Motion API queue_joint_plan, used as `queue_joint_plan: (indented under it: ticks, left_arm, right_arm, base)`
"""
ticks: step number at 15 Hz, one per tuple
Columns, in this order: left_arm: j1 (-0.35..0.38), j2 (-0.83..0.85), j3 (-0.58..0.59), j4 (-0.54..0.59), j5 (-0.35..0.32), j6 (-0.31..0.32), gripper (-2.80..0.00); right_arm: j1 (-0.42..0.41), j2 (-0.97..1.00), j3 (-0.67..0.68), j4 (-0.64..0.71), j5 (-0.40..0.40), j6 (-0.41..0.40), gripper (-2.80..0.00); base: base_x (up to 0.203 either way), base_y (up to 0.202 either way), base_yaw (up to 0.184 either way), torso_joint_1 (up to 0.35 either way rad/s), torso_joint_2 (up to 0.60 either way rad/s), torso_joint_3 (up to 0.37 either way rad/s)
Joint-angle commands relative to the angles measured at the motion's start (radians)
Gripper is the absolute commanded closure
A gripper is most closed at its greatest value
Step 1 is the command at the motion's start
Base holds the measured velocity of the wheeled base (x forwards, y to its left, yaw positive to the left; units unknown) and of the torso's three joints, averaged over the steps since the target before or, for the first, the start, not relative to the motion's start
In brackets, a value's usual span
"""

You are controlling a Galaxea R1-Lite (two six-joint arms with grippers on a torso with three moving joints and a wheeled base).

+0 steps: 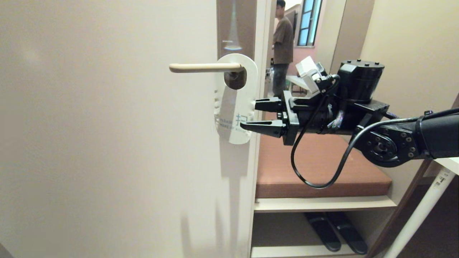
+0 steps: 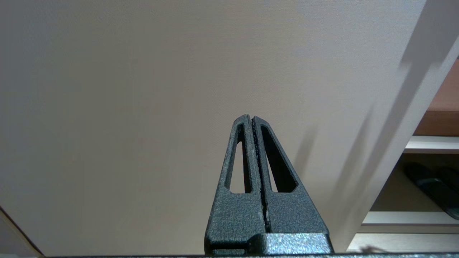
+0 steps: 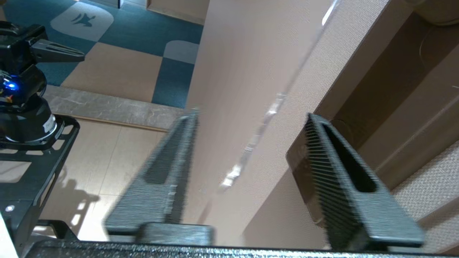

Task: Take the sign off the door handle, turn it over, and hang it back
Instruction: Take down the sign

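The right arm reaches in level from the right side, wrist bent so the right gripper (image 1: 256, 116) points sideways, its two black fingers (image 1: 263, 127) spread apart, one above the other. They look empty, though their tips are hard to make out. The left gripper (image 2: 252, 120) sits low and out of the way, seen only from its own wrist and from the right wrist (image 3: 53, 52), fingers pressed flat together.
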Motion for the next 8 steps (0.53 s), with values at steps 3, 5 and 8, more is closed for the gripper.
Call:
queue_joint_plan:
  ticks: [3,5,8]
  left_arm:
    - [0.0,0.0,0.0,0.0,0.001,-0.001,0.0]
    - [0.0,0.0,0.0,0.0,0.001,-0.001,0.0]
    - [0.0,0.0,0.0,0.0,0.001,-0.001,0.0]
  right_arm:
    - [-0.003,-0.016,0.026,-0.004,0.006,-0.001,-2.8]
    - [-0.004,-0.03,0.037,-0.004,0.006,-0.001,-2.8]
    - [-0.003,-0.039,0.041,-0.001,-0.037,-0.001,-2.8]
  base:
    - [0.0,0.0,0.0,0.0,0.0,0.0]
    - [0.0,0.0,0.0,0.0,0.0,0.0]
    - [0.0,0.0,0.0,0.0,0.0,0.0]
